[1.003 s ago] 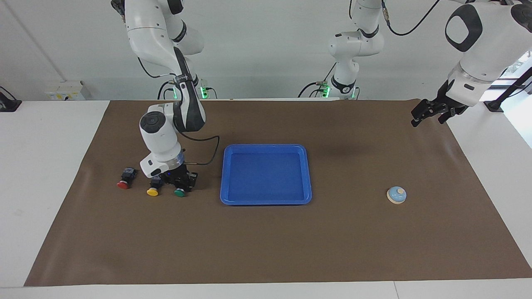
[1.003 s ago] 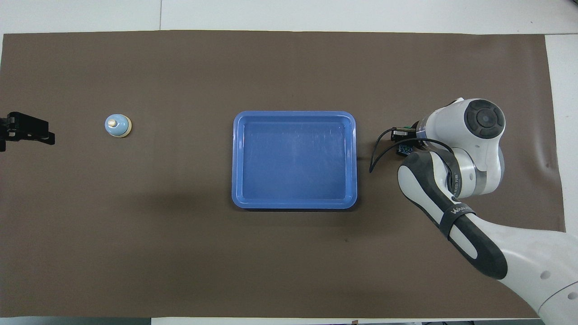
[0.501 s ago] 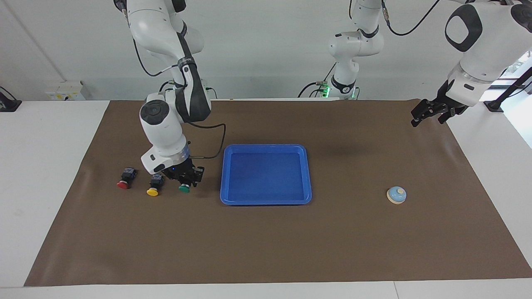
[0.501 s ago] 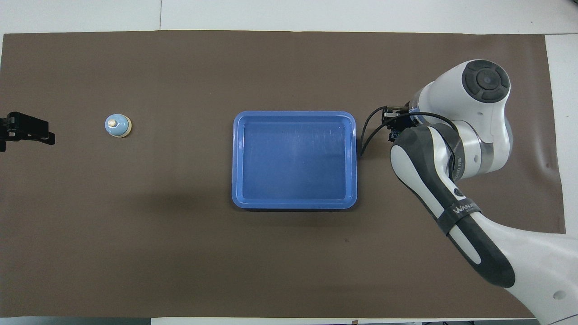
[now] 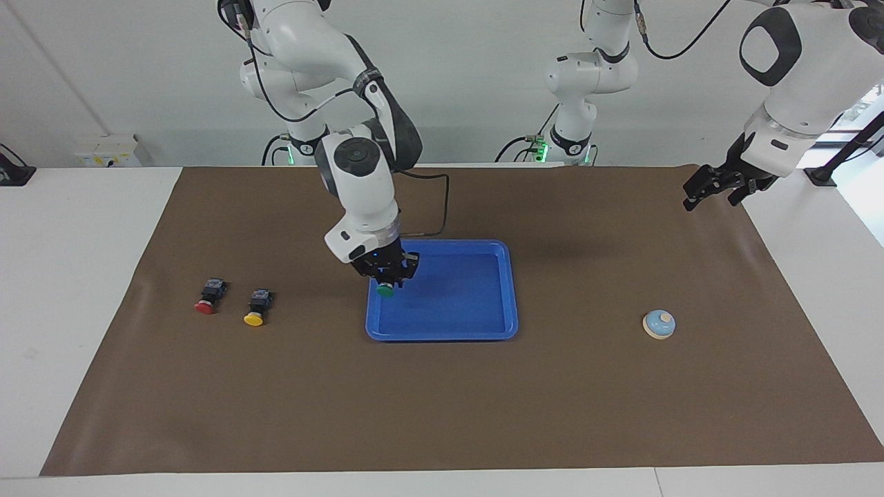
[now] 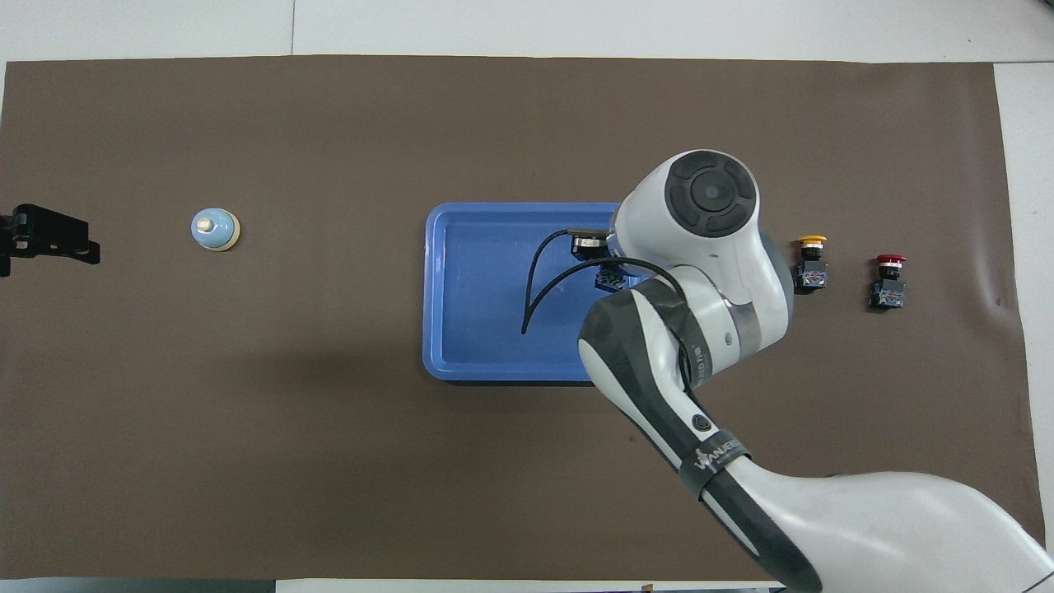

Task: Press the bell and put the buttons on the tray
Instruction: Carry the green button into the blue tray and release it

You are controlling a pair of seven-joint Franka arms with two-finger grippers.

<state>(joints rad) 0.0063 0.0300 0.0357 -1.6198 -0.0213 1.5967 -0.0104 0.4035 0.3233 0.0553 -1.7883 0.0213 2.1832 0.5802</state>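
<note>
The green button (image 5: 385, 290) has been lifted off the brown mat and carried across, from its spot beside the yellow button to a place over the blue tray's end toward the right arm. It is gripped by the right claw (image 5: 387, 276), clenched tight on its black body with the green cap hanging below, just left of centre in the facing view. In the overhead view the claw is largely hidden under the white wrist at centre frame.

Outward from there, the tray (image 5: 507, 290) is seen to hold nothing yet; the button is judged to be raised above its floor, so a lowering and a release are what is called for next. The yellow button (image 5: 256, 308) and the red button (image 5: 207, 298) are left on the mat at the left of the facing view, side by side, well apart from the tray.

At lower right, the bell (image 5: 659, 324) stands alone. The left claw (image 5: 711, 186) is kept waiting at upper right, its fingers spread, holding nothing.
</note>
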